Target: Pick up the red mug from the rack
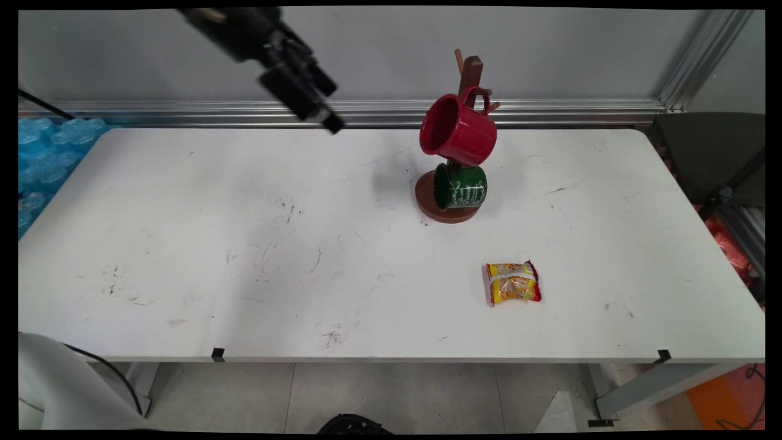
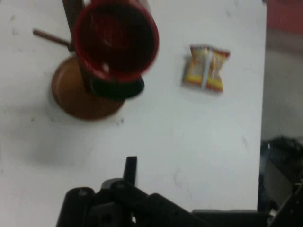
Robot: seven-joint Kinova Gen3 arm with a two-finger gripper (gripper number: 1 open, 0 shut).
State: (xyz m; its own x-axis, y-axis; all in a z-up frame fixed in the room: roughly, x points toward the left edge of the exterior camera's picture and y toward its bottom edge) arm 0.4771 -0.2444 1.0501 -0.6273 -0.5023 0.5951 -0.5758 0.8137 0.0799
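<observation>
Gripper (image 1: 333, 125) hangs high over the far left-centre of the table (image 1: 183, 244), holding nothing and touching nothing; whether its fingers are apart or together cannot be told from either view. In the main view it points down and to the right, its tip in front of the metal rail (image 1: 183, 110) at the wall's foot. The hand view shows only its black linkage and one finger (image 2: 131, 169) rising from the bottom edge.

Nearest to it is the mug tree (image 1: 470, 76), well apart to the right. A red mug (image 1: 458, 131) hangs on an upper peg, mouth turned to the left, and a green mug (image 1: 461, 186) hangs just below it, above the round wooden base (image 1: 427, 205). The hand view looks straight into the red mug (image 2: 116, 40) and hides most of the green one (image 2: 116, 90) (only a dark sliver shows), while the main view shows the pale lettering on the green mug's side. One bare peg (image 2: 49, 38) sticks out sideways in the hand view.

A yellow and red snack packet (image 1: 513, 283) lies flat nearer the front edge, apart from the tree. Blue bubble wrap (image 1: 46, 153) lies beyond the table's left end.
</observation>
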